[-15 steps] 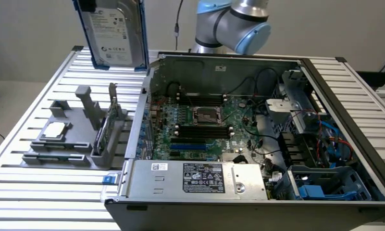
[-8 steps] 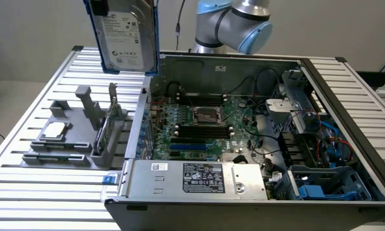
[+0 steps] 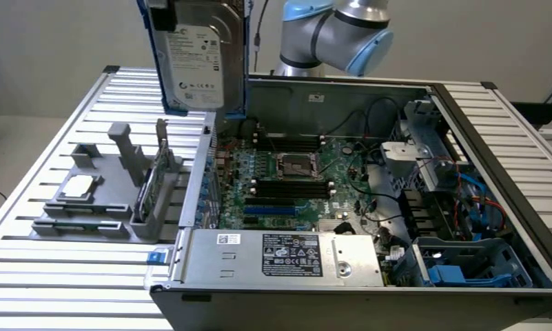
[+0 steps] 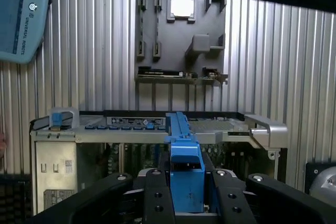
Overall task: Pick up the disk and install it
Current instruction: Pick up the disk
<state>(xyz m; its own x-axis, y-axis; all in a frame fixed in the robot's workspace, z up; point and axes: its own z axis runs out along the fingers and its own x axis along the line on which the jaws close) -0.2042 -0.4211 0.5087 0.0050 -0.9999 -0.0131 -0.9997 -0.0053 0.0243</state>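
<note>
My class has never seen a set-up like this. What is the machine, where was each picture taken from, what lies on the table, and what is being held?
The machine is a robot arm with a gripper, a clamp with fingers, at its end. One picture comes from a camera standing off the arm. The other comes from a camera on the arm's wrist, looking past the fingers. On the slatted metal table sits an open computer case, with its motherboard and power supply exposed. Beside it, on the exterior view's left, a grey holder carries a small square chip and a thin green circuit card. The gripper is shut on the disk, a hard drive with blue rails, held upright in the air.
</note>
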